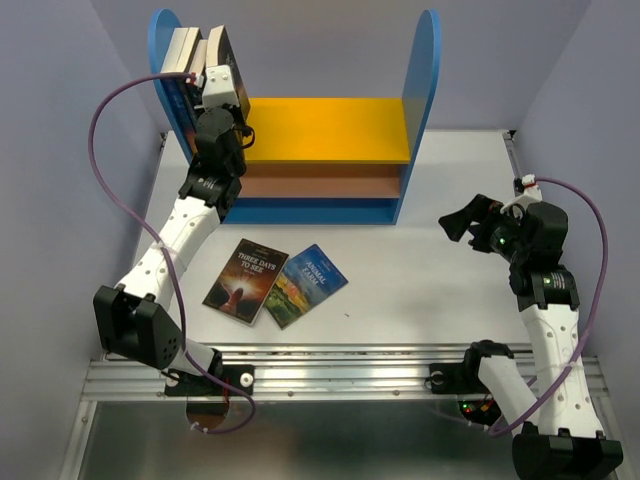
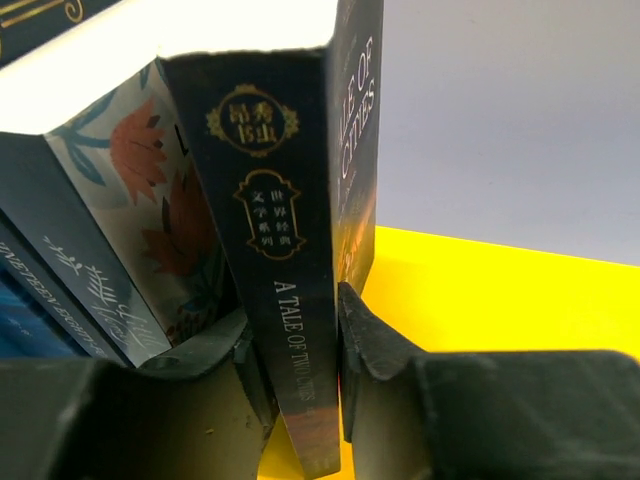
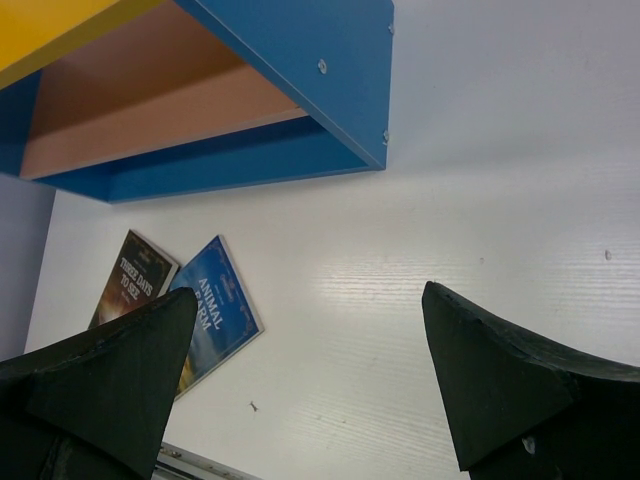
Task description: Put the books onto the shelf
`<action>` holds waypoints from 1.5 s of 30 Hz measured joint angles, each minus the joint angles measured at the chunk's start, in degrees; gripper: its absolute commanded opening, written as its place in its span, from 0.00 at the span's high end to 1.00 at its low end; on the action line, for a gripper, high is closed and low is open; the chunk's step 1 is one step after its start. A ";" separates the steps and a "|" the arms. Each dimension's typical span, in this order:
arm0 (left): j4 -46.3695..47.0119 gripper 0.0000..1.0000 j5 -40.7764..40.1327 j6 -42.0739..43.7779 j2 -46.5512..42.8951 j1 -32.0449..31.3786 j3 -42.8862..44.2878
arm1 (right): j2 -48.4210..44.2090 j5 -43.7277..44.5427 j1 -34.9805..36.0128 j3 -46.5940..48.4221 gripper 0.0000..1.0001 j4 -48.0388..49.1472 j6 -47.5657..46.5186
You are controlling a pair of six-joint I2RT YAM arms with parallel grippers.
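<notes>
left hand [image 2: 300, 345] is gripping dark paperback 'a tale of two cities' [image 2: 268, 200] upright | leaning it on shelved books [image 2: 120, 190] for support | right hand [image 3: 310, 300] is hanging spread wide

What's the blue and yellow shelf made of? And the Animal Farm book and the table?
The shelf looks like painted wood: flat matte blue and yellow boards, screw heads in the side. The Animal Farm book looks like paper with a printed card cover, thin and flat. The table seems white board with faint grain, maybe laminate.
</notes>
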 measured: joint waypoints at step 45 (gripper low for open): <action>-27.78 0.46 -8.28 -20.37 0.31 -1.46 18.08 | 0.63 -3.52 0.00 0.00 0.00 -0.17 -0.02</action>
